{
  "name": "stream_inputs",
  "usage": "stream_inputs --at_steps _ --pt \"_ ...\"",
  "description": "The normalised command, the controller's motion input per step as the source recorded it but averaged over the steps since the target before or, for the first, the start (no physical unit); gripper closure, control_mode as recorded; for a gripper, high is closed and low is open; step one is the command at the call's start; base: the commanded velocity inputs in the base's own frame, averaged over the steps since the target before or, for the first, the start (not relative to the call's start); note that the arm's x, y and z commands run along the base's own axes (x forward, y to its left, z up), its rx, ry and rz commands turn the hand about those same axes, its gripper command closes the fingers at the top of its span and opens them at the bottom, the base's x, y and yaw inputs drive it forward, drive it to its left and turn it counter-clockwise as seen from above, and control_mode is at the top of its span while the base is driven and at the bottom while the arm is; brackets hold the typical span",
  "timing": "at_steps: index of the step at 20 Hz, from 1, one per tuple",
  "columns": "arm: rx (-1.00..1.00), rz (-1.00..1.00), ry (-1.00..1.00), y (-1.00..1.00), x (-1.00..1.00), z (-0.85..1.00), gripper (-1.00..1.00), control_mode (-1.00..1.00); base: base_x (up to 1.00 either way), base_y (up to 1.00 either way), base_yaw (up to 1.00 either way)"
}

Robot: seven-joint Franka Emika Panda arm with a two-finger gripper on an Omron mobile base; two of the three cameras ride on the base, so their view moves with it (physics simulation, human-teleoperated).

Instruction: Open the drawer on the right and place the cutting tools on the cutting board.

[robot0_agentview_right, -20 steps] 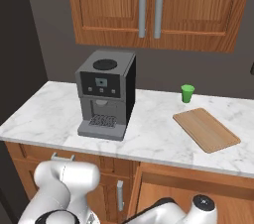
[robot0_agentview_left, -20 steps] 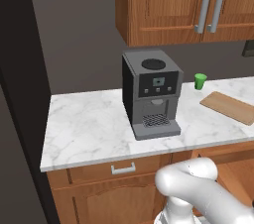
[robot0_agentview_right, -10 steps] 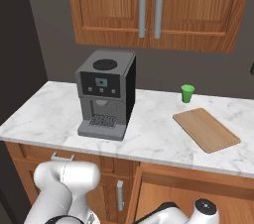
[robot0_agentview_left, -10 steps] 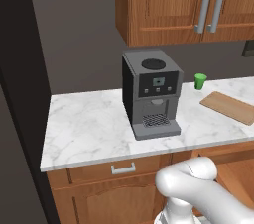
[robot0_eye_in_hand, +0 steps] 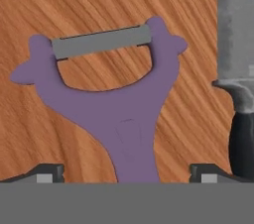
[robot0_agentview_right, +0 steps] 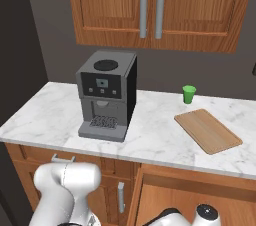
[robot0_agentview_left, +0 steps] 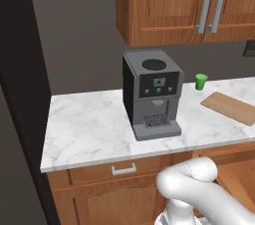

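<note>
Between the spread tips of the open pincer (robot0_eye_in_hand: pixel 127 172): purple peeler (robot0_eye_in_hand: pixel 111 110) flat on drawer floor (robot0_eye_in_hand: pixel 99 0), handle toward the pincer, blade crosswise beyond. Right of it: knife (robot0_eye_in_hand: pixel 239 74), lengthwise. Neither gripped.

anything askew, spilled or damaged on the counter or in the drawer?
Nothing stands out. The coffee machine and green cup stand upright on the counter, and the cutting board lies flat and bare. In the hand view, the purple tool lies flat on the drawer's wood floor, with a knife beside it, between the open fingertips.
</note>
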Motion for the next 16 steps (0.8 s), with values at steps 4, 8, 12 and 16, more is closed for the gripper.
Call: stream_inputs --at_steps 4,8,12,16 --pt "0.00 0.09 0.00 -0.12 0.00 -0.15 -1.00 -1.00 0.00 0.00 0.00" --pt "0.00 0.08 0.00 -0.19 -0.01 -0.14 -1.00 -1.00 0.00 0.00 0.00" --pt "0.00 0.07 0.02 -0.11 -0.10 -0.21 -1.00 -1.00 0.00 0.00 0.00" --pt "0.00 0.04 0.06 0.00 -0.27 -0.22 1.00 -1.00 0.00 0.00 0.00"
